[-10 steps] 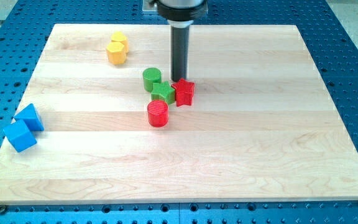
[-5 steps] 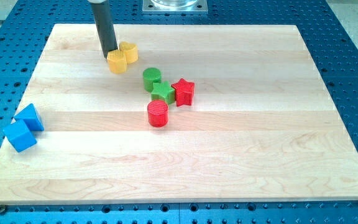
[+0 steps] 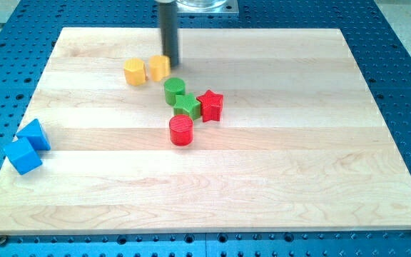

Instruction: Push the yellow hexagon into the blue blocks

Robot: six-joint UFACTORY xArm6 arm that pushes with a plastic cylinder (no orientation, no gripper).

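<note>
Yellow hexagon (image 3: 135, 72) sits back-left on the wooden board (image 3: 277, 171), clear of everything. A second yellow block (image 3: 158, 67) lies just to its right with a small gap between them; its shape is hard to read because it is blurred. My tip (image 3: 170, 69) is down at the right edge of that second yellow block, touching or nearly so, and just beyond the green cylinder (image 3: 175, 91). No jaws on this rig, only a plain dark rod, so nothing is pinched.

Blue blocks: blue cube (image 3: 23, 155) and another blue block (image 3: 34, 133), touching each other at the near-left edge, well apart from the hexagon.

Centre cluster: green cylinder, green star (image 3: 187, 106), red star (image 3: 211, 106) packed together, with red cylinder (image 3: 180, 130) just nearer.
</note>
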